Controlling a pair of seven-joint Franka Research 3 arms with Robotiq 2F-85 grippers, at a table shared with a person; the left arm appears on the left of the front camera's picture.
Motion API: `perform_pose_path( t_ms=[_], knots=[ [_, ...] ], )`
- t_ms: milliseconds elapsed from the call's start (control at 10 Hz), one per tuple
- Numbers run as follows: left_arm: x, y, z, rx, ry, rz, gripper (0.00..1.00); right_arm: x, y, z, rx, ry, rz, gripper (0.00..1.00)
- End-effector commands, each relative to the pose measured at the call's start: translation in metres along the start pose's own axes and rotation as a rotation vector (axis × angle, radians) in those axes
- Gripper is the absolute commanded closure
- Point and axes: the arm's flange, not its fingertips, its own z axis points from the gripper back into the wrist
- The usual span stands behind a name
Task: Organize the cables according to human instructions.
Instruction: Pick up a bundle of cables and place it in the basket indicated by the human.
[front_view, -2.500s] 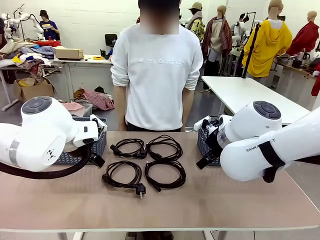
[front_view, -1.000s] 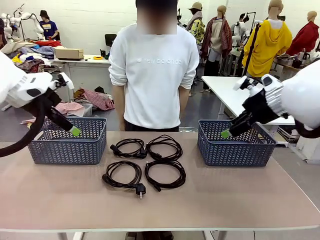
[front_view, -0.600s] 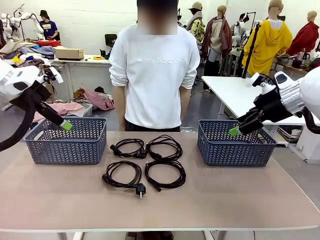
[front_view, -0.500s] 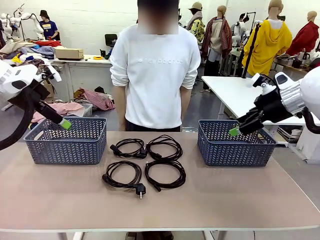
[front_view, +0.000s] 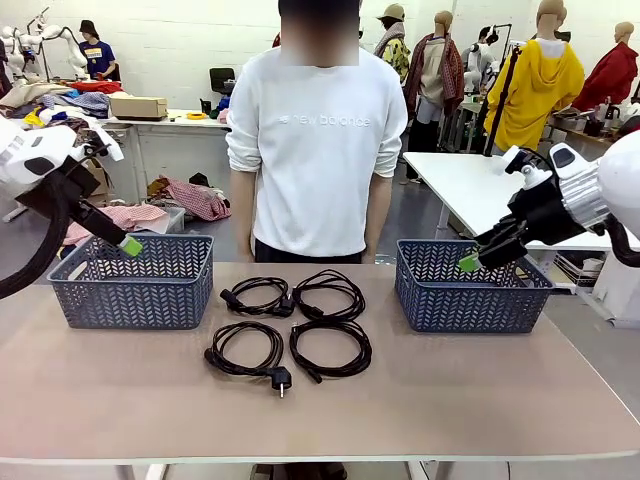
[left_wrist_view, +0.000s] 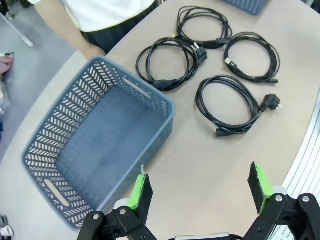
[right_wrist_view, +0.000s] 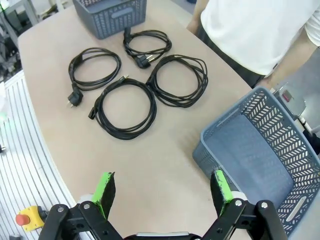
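Wrist views show left pincer (left_wrist_view: 200, 182), right pincer (right_wrist_view: 163, 184) spread; front view, one pad (front_view: 130, 245) each.

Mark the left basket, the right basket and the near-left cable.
left basket (front_view: 135, 305), front view, on its near wall.
right basket (front_view: 470, 310), front view, on its near wall.
near-left cable (front_view: 281, 379), front view, on its plug.

Four coiled black cables (front_view: 283, 306), two blue baskets (front_view: 130, 300), two white robot arms (front_view: 40, 160) and one person (front_view: 315, 150) share a single bench (front_view: 450, 400) between them.

Bright even indoor light, soft shadows, wide-angle wrist distortion
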Motion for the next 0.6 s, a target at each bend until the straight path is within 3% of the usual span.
perform_pose_path(
  t_ms=[0,500],
  knots=[
    [-0.0026,0.0023,-0.002,-0.011,-0.013,-0.01,0.0,-0.0005,-0.0012,-0.0005,0.012,-0.01,0.003,0.0],
    [-0.0026,0.0023,-0.002,-0.011,-0.013,-0.01,0.0,-0.0005,-0.0012,-0.0005,0.012,-0.01,0.003,0.0]
  ],
)
